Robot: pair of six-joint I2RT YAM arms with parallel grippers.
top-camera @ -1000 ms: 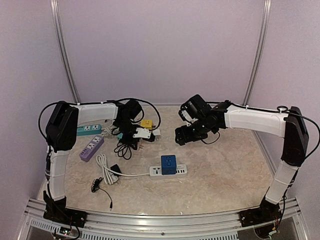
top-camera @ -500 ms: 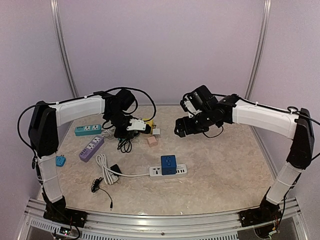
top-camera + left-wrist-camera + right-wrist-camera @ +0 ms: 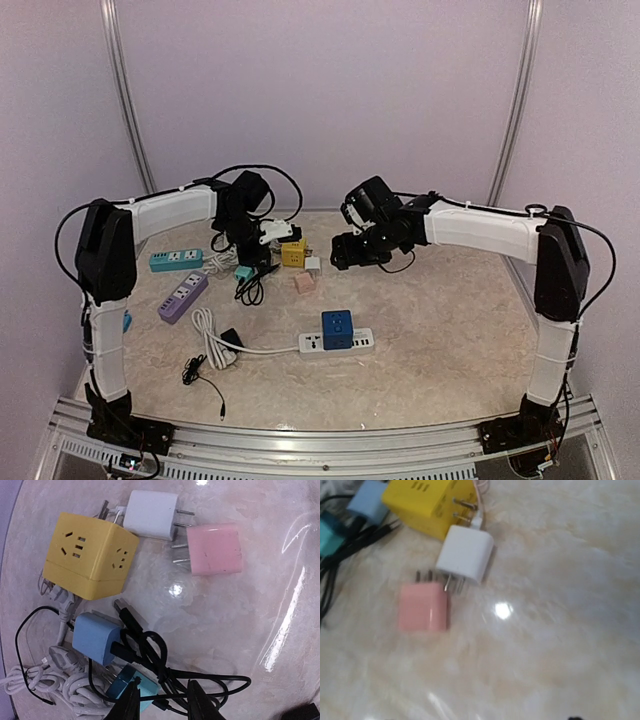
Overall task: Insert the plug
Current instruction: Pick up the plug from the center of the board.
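Plug, pink [image 3: 422, 606], lies toward the table's [image 3: 450, 330] far edge, prongs toward the yellow cube [image 3: 425, 505], left of my right gripper [image 3: 343, 252], whose jaws I cannot make out. My left gripper [image 3: 165, 702], slightly parted and empty, hangs farther off over cables [image 3: 150, 655].

The top view looks down from high at the near edge towards the back wall [image 3: 320, 100], far enough off to take in the whole bench [image 3: 450, 330]. The left wrist camera looks almost straight down from close by, with the fingertips of the left tool [image 3: 162, 705] at its bottom edge. The right wrist camera looks down at a slant, from a little farther off and blurred. All three views share the yellow socket cube [image 3: 293, 252], the white plug [image 3: 313, 265] and the pink plug [image 3: 304, 283].
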